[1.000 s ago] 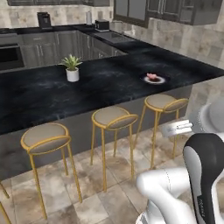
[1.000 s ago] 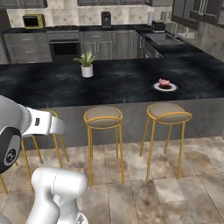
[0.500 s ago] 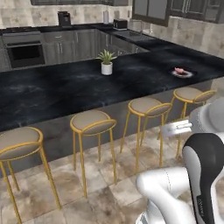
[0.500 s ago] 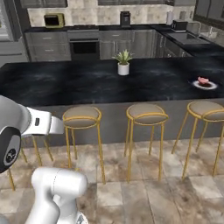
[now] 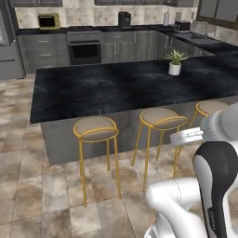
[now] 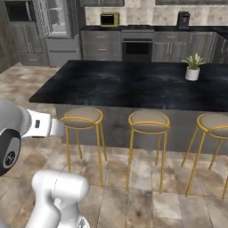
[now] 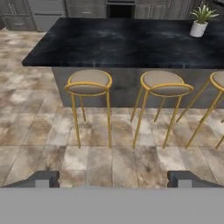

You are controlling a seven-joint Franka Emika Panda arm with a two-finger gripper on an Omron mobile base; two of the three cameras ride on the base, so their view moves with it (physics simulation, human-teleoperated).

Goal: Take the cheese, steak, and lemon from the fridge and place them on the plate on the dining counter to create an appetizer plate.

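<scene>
The whole scene has slid right across both base views over the last second: the base is driving left along the dining counter [image 5: 116,88], nothing on it has moved by itself. The plate with its pink slab, seen 1 second ago near the counter's far right edge, has passed out of frame; the potted plant [image 5: 175,62] has drifted from left of centre to the right end. Judgement: 1 item already delivered, the robot is heading back for more. The fridge [image 6: 55,26] now stands at the far left beyond the counter's left corner, grey, tall, pale inside behind what looks like an open door; contents too small to tell. Gripper [image 7: 113,178] empty, tips wide apart, over floor tiles before 3 gold-legged stools [image 7: 89,83].
</scene>
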